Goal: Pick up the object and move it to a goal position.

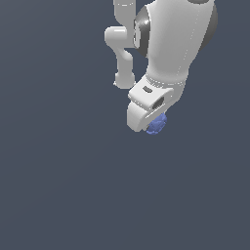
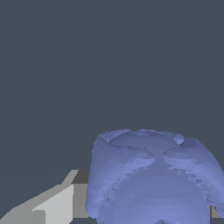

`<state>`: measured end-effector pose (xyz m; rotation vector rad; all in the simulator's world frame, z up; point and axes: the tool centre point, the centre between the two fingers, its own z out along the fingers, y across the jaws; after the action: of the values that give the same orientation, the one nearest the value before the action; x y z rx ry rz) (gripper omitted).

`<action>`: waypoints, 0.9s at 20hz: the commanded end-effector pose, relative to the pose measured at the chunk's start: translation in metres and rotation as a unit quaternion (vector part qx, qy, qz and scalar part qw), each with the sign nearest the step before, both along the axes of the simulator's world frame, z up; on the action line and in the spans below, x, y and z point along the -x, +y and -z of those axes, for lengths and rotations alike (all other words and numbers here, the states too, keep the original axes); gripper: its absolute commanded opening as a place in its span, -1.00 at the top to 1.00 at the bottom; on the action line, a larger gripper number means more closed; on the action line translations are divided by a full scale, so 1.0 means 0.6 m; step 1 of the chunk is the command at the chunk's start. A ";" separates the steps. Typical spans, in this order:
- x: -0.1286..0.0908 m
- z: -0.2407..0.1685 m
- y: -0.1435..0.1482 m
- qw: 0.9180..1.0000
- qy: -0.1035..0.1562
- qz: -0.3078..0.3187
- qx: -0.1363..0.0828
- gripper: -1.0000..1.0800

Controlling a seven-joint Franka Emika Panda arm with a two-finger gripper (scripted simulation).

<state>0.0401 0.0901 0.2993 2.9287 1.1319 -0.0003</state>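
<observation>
The object (image 1: 157,124) is a small periwinkle-blue lumpy blob that peeks out from under the white hand of my gripper (image 1: 150,121) in the exterior view. The hand hides most of it and hides the fingers. In the wrist view the object (image 2: 151,175) fills the space between the two fingers. One grey finger (image 2: 57,204) lies against one side of the object, and a sliver of the other finger (image 2: 217,212) shows at its other side. My gripper (image 2: 148,212) is shut on the object.
A plain dark grey-blue ground fills both views. The white arm links (image 1: 168,44) reach in from the exterior view's upper edge. No other objects or markers show.
</observation>
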 end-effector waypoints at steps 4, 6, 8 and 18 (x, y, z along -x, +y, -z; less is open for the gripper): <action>0.025 -0.095 0.012 1.000 0.000 0.000 0.000 1.00; 0.032 -0.123 0.015 1.000 0.000 0.000 -0.001 1.00; 0.037 -0.147 0.018 1.000 0.000 0.000 -0.001 1.00; 0.046 -0.202 0.024 1.000 0.000 0.001 -0.001 1.00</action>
<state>0.0126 0.1045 0.4184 2.9306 1.1313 0.0017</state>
